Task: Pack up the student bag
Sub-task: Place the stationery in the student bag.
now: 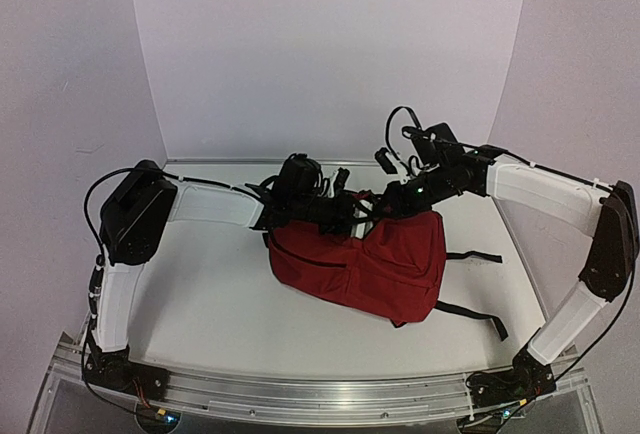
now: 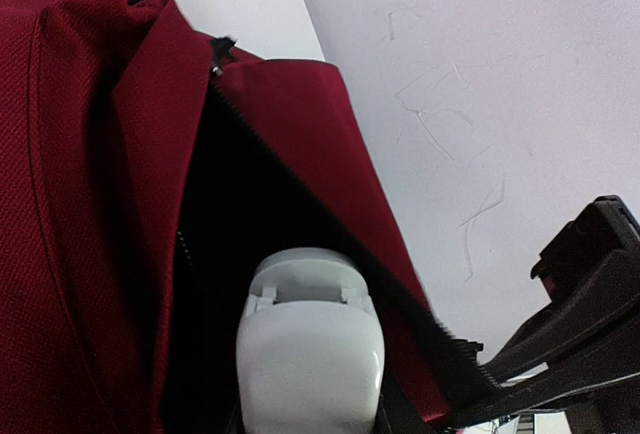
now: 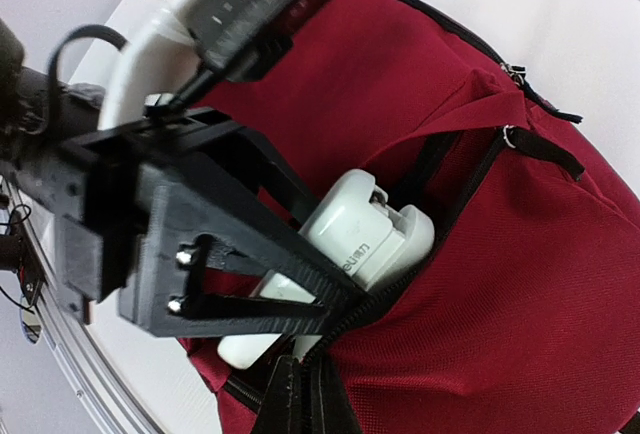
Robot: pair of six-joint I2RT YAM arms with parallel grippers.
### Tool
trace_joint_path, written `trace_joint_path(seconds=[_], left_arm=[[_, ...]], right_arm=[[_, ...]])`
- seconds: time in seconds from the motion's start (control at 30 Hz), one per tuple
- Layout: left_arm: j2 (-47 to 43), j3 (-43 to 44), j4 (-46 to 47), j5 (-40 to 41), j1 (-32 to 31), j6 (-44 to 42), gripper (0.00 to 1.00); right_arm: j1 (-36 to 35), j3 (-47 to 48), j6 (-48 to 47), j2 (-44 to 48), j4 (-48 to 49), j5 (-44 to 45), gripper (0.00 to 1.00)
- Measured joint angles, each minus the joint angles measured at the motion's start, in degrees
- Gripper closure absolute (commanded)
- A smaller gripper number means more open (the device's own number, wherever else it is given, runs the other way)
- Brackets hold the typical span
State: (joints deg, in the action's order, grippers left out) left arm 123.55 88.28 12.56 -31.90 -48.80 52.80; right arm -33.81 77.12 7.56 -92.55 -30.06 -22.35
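A white table (image 1: pixel 215 304) fills the lower middle of the frame. The dark red student bag (image 1: pixel 375 259) lies on it right of centre, its black straps (image 1: pixel 470 312) trailing rightward.

I work on a white table (image 1: pixel 210 304) that is boxed in on three sides. A plain pale back wall (image 1: pixel 330 44) rises from the table's far edge. Two more pale panels, the left wall (image 1: pixel 60 74) and the right wall (image 1: pixel 590 64), angle outward from the far corners toward the near corners. An aluminium rail (image 1: pixel 330 394) runs along the table's near edge. The light is soft and even with a faint lilac cast. It is brightest on the back wall, and shadows on the table are weak. From my left wrist view, a pale surface (image 2: pixel 480 104) shows fine hairline scratches; I cannot tell whether it is wall or table.
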Motion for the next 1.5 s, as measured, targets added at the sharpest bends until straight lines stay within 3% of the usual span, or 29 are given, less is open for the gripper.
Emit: trace_joint_path(seconds=[0.2,0.53,0.6,0.77,0.9,1.03,1.2,1.5], left_arm=[[0.39,0.13,1.02,-1.65,-0.02,1.43,1.0],[9.38,11.15,1.08,-7.18,-1.24,4.22,0.98],[9.59,11.18,1.63,-7.82,-1.39,5.03,0.94],[11.09,12.29,3.08,-8.95,-1.39,8.81,0.65],[10.56,11.97,1.74,-6.78,-1.43,9.59,0.5],[6.37,9.75,-4.13,-0.73,-1.73,7.27,0.42],[2.38,9.06,-11.73,4.74,-1.78,4.42,0.41],[1.31,8.09,-13.83,6.89,-1.71,2.52,0.35]], right_arm=[[-0.14,0.23,-0.26,0.0,0.04,-1.35,1.0],[0.36,0.5,-1.23,0.13,0.23,-2.45,1.0],[0.36,0.5,-1.51,0.33,0.23,-2.45,1.0],[0.4,0.5,-1.6,0.44,0.23,-2.47,1.0],[0.4,0.48,-1.75,0.64,0.22,-2.41,1.0],[0.4,0.23,-1.98,1.22,0.07,-2.38,1.0],[0.4,-0.24,-2.15,1.52,0.4,-2.41,1.0],[0.4,-1.07,-2.5,1.99,-0.09,-2.48,1.0]])
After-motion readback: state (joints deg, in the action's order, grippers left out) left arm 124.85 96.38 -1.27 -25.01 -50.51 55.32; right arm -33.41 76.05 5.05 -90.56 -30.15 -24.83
